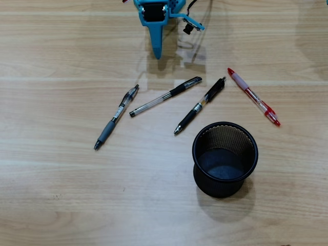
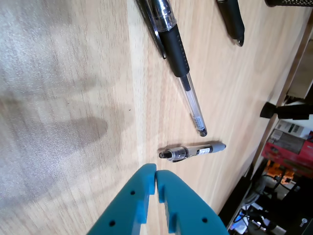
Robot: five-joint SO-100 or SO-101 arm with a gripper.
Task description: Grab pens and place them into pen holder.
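1. My claw (image 2: pixel 155 172) is pressed together, its teal tips meeting with nothing between them; in the overhead view it (image 1: pixel 157 54) points down at bare worktop (image 1: pixel 61 195) near the top edge.
2. Nearest ahead of my tips in the wrist view lies the grey-sleeved pen (image 2: pixel 191 151), crosswise, apart from them; overhead it (image 1: pixel 116 118) sits below and left of my claw.
3. Next out is the clear pen with black cap (image 2: pixel 178 58), running away from my tips; overhead it (image 1: pixel 165 96) lies just below my claw.
4. Beyond that, the black pen (image 1: pixel 199 106) lies below and right of my claw; the wrist view catches only its end (image 2: pixel 232 18).
5. The red and clear pen (image 1: pixel 254 97) lies further right, well apart from my claw.
6. Farthest, the pen holder (image 1: pixel 224 160) stands upright, holding no pens, just beside the black pen's tip.
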